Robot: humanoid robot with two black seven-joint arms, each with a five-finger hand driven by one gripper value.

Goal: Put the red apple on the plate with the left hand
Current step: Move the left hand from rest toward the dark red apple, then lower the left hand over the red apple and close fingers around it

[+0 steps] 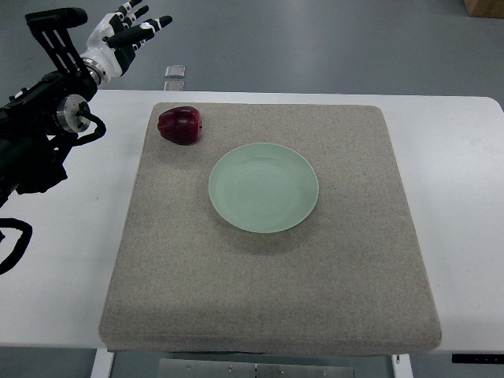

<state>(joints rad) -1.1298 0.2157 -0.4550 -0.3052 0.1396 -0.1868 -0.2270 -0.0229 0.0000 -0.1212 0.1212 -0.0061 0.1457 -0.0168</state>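
The apple [180, 125] rests on the mat [346, 276] at the plate's [264, 187] 10 o'clock, near but not touching it; the plate is bare, so the transfer is not yet done. The mat covers the bench [472, 197], probably to cushion and steady objects. The left hand [130, 30] hovers beyond the bench edge at the apple's 11 o'clock, fingers spread, holding nothing, apparently positioned for an approach. The right arm is out of view.

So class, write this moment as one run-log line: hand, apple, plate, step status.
left hand: open, raised past table's far edge | red apple: on mat, far-left of plate | plate: empty | step: grasp not yet begun
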